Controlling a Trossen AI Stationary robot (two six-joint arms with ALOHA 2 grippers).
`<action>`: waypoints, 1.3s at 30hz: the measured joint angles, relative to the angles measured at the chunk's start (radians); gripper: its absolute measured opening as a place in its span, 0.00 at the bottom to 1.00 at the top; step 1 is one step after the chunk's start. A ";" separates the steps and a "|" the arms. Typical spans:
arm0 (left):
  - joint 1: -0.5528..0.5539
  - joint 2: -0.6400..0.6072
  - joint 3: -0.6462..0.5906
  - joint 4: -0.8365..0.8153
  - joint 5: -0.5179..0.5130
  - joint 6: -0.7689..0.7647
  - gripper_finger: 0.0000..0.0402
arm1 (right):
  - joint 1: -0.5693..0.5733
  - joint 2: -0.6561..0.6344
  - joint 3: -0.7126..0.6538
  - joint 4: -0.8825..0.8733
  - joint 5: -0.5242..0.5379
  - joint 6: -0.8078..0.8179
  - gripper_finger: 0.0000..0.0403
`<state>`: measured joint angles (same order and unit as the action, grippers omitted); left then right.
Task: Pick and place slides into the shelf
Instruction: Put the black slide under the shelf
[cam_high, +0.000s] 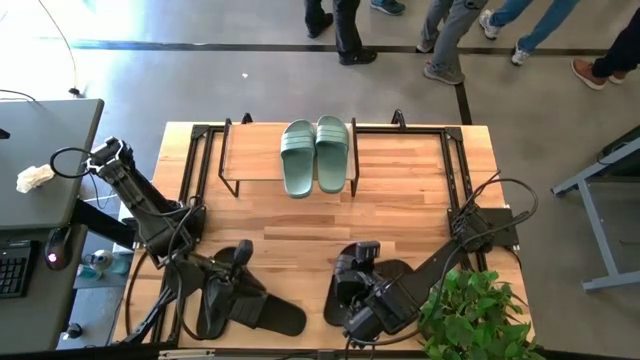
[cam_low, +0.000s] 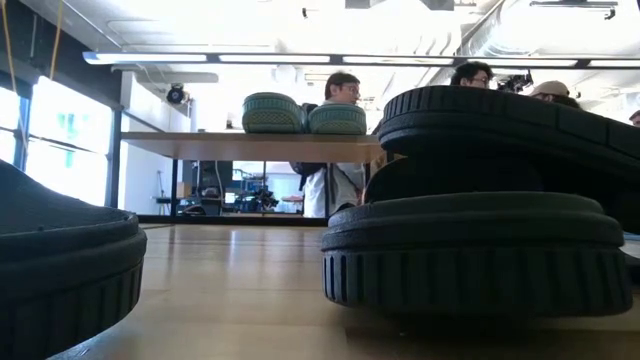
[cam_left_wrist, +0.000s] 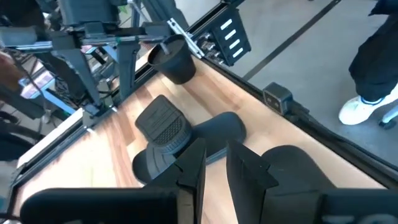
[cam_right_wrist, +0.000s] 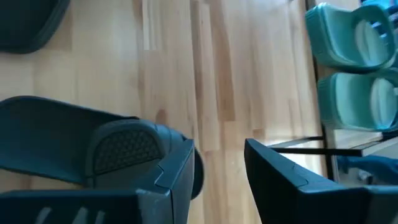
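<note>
A sage-green pair of slides (cam_high: 315, 155) stands side by side on the shelf's plank (cam_high: 250, 150) at the far middle, heels over its near edge; the low view shows the pair (cam_low: 305, 115) on the shelf's top (cam_low: 200, 145). Two black slides (cam_high: 240, 305) lie at the near left under my left gripper (cam_high: 240, 258), which hovers above them (cam_left_wrist: 161, 130) with a narrow gap and nothing in it. Two more black slides (cam_high: 375, 290) lie at the near right, one resting partly on the other (cam_low: 480, 200). My right gripper (cam_right_wrist: 219, 152) hangs open above them (cam_right_wrist: 118, 149).
A potted plant (cam_high: 475, 310) stands at the near right corner. Black frame rails (cam_high: 455, 170) run along the table's sides and far edge. Bare wood (cam_high: 300, 225) lies between the black slides and the shelf. People (cam_high: 450, 30) stand beyond the far edge.
</note>
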<state>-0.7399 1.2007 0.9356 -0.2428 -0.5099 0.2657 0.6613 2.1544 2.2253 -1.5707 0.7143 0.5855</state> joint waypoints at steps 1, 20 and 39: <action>0.000 0.001 0.000 0.001 -0.003 0.000 0.13 | -0.001 0.000 0.000 0.000 -0.012 0.001 0.33; 0.000 0.108 0.000 -0.031 -0.026 0.132 0.13 | 0.010 0.015 -0.280 0.140 -0.081 0.079 0.33; 0.000 0.118 0.000 -0.160 -0.033 0.210 0.13 | 0.072 0.013 -0.233 0.218 -0.289 0.381 0.33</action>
<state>-0.7399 1.3183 0.9353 -0.4032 -0.5434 0.4755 0.7328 2.1677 1.9926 -1.3530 0.4250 0.9669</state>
